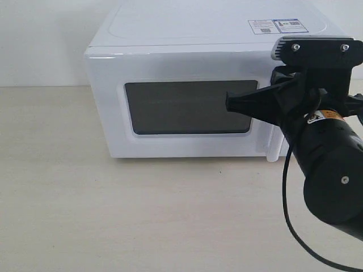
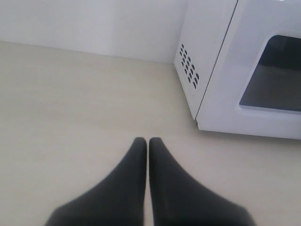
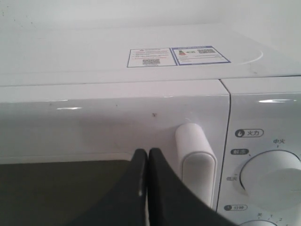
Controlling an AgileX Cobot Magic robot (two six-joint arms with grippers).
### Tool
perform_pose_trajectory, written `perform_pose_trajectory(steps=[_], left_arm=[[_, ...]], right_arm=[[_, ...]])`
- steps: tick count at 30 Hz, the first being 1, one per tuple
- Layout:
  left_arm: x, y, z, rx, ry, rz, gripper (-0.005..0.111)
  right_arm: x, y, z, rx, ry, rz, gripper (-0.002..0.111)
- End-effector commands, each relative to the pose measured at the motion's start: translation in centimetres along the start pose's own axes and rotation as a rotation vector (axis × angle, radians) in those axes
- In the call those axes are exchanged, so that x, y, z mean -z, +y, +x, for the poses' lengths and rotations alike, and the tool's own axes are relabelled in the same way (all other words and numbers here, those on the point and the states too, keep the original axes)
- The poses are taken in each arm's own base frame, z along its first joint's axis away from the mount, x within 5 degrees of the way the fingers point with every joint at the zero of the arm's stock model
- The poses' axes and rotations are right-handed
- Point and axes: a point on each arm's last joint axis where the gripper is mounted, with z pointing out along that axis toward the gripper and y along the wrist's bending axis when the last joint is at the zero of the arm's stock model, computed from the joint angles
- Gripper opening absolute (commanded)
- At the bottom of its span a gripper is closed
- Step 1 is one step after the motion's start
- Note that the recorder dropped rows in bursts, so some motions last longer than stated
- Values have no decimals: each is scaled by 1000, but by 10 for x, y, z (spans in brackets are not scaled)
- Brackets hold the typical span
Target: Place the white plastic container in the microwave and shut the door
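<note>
The microwave (image 1: 181,62) stands at the far edge of the table (image 1: 113,215), backed against the wall (image 1: 39,39). Its long axis runs along that far edge and its front faces the near edge. The door (image 1: 108,113) is shut flush with the body. Its dark window (image 1: 181,107) lies lengthwise across the front, and its handle (image 3: 196,160) stands upright at the door's right end, just beside the control panel and its dial (image 3: 275,174). Two stickers (image 1: 278,26) lie flat on the top, toward the right rear corner. The white plastic container cannot be seen in any view, and the dark window hides the inside.

The right gripper (image 1: 228,102) points leftward along the front, level with the window's right end. Its fingers are pressed together with nothing between them. In the right wrist view the tips sit just beside the handle, on the window side. Whether they touch the door I cannot tell. A black cable (image 1: 286,209) loops down from that arm toward the table's near right corner.

The left gripper (image 2: 148,141) is closed too and holds nothing. It is over bare tabletop off the microwave's front left corner and well apart from it, with the side vents (image 2: 189,70) in sight.

Bare tabletop runs from the microwave's front to the near edge, and also along its left side toward the left edge
</note>
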Motion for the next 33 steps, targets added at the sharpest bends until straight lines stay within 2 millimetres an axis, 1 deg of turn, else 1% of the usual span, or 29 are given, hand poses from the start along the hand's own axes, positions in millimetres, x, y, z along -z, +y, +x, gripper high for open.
perform_pose_trajectory(steps=[1, 3, 4, 5, 6, 7, 9, 11, 12, 13, 14, 15, 16, 17, 19, 22, 26, 29, 33], left_arm=[[0, 0, 1, 9, -1, 10, 4], [0, 0, 1, 9, -1, 10, 4], [0, 0, 1, 9, -1, 10, 4], [0, 0, 1, 9, -1, 10, 4], [0, 0, 1, 9, -1, 10, 4], [0, 0, 1, 9, -1, 10, 4], [0, 0, 1, 9, -1, 10, 4], [0, 0, 1, 9, -1, 10, 4], [0, 0, 1, 9, -1, 10, 4], [0, 0, 1, 9, -1, 10, 4], [0, 0, 1, 9, -1, 10, 4], [0, 0, 1, 9, -1, 10, 4], [0, 0, 1, 9, -1, 10, 4], [0, 0, 1, 9, -1, 10, 4], [0, 0, 1, 9, -1, 10, 4], [0, 0, 1, 9, -1, 10, 4], [0, 0, 1, 9, -1, 10, 4], [0, 0, 1, 9, -1, 10, 4], [0, 0, 1, 9, -1, 10, 4]], right_arm=[[2, -2, -3, -2, -7, 1, 0], [5, -4, -11, -29, -29, 2, 0], [10, -8, -21, -70, -38, 0, 0], [13, -9, -24, -96, -22, -9, 0], [22, -17, -35, -138, 12, 3, 0], [26, -21, -39, -133, 32, 12, 0], [52, -43, -60, -143, 119, 3, 0], [74, -63, -73, -140, 94, -66, 0], [84, -73, -77, -173, 69, -97, 0], [99, -88, -82, -225, 25, -126, 0], [106, -98, -82, -244, 0, -134, 0], [120, -112, -81, -277, -51, -135, 0], [129, -122, -82, -302, -88, -129, 0], [140, -132, -78, -322, -130, -119, 0], [153, -141, -74, -341, -185, -122, 0], [172, -149, -67, -352, -262, -140, 0], [189, -156, -60, -345, -355, -124, 0], [198, -159, -58, -339, -407, -114, 0], [200, -158, -59, -318, -415, -139, 0]])
